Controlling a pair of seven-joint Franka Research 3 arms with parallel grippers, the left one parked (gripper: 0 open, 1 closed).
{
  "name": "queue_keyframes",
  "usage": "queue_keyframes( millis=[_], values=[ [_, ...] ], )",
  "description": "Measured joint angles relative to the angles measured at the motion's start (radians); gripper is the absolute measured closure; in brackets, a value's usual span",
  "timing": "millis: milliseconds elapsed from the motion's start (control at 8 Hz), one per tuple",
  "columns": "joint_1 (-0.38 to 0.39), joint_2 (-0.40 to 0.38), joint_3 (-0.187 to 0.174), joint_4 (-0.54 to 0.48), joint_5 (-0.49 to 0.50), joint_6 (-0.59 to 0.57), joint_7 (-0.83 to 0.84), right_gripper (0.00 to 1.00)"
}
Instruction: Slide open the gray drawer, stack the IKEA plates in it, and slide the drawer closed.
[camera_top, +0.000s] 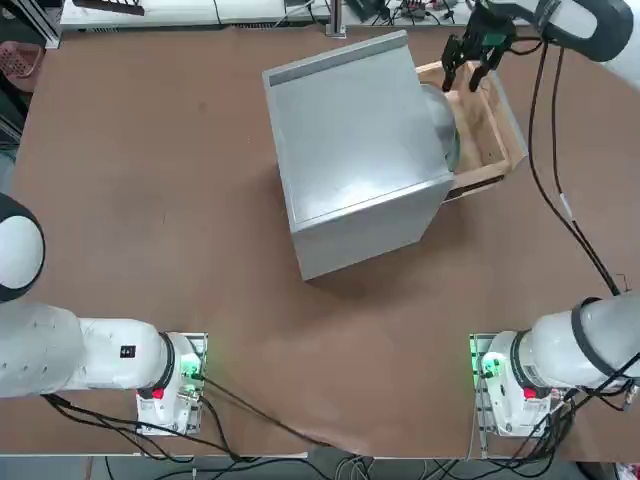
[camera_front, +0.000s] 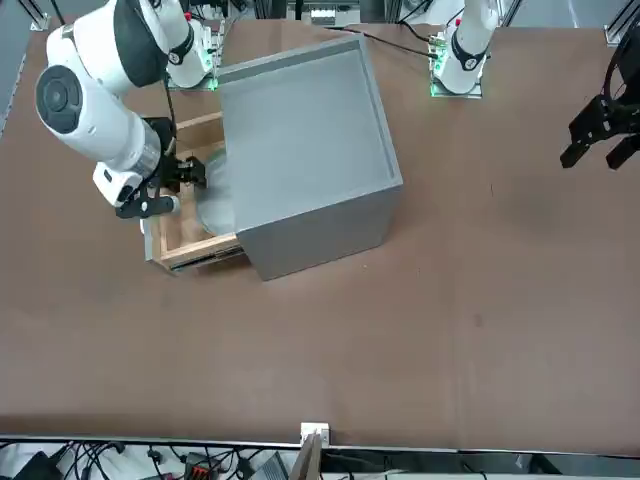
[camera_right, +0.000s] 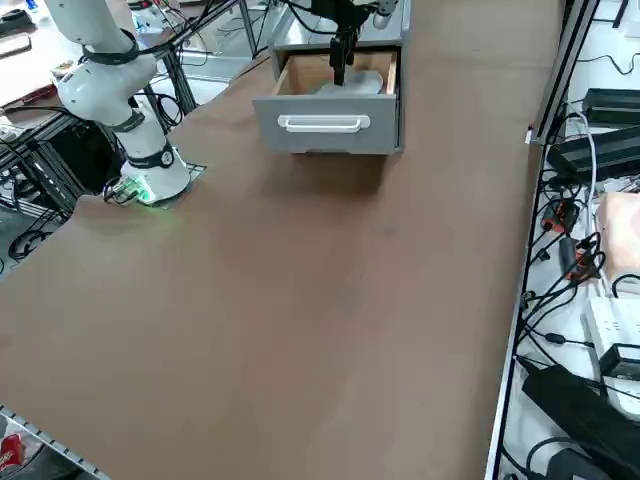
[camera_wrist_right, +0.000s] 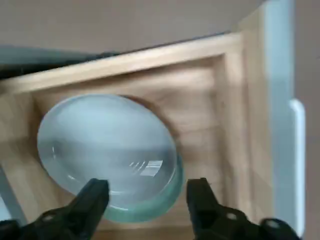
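The gray drawer (camera_right: 324, 124) stands open from the boxy gray cabinet (camera_top: 358, 145), its light wooden tray (camera_wrist_right: 195, 105) exposed above the brown table (camera_right: 260, 300). Inside lie two round IKEA plates, the whitish gray plate (camera_wrist_right: 105, 145) stacked on the mint green plate (camera_wrist_right: 150, 206), whose rim shows along one side beneath it. The plates sit off center, toward the cabinet end of the tray, leaving bare wood between them and the front panel. A white handle (camera_right: 324, 124) runs across the gray front of the drawer. Over the tray, the right end effector (camera_wrist_right: 147, 192) points down with its two fingers spread wide, gripping nothing; in the wrist view, part of the stacked pair shows between the fingertips. The working right arm (camera_front: 110, 110) reaches over the open drawer, with black cables (camera_top: 540, 150) trailing from it, while the cabinet sits at an angle on the table.
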Motion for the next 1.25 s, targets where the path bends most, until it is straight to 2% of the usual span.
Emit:
queue_keyframes(
  millis=[375, 625, 750, 1000, 1250],
  values=[
    [-0.069, -0.003, -0.019, 0.073, -0.086, -0.041, -0.039, 0.00],
    [-0.149, -0.003, -0.023, 0.080, -0.106, -0.074, -0.143, 0.08],
    [-0.192, 0.000, -0.024, 0.078, -0.108, -0.077, -0.205, 0.19],
    [-0.256, 0.017, -0.025, 0.046, -0.109, -0.044, -0.320, 0.62],
    [-0.287, 0.037, -0.025, -0.034, -0.109, 0.047, -0.368, 0.84]
  ],
)
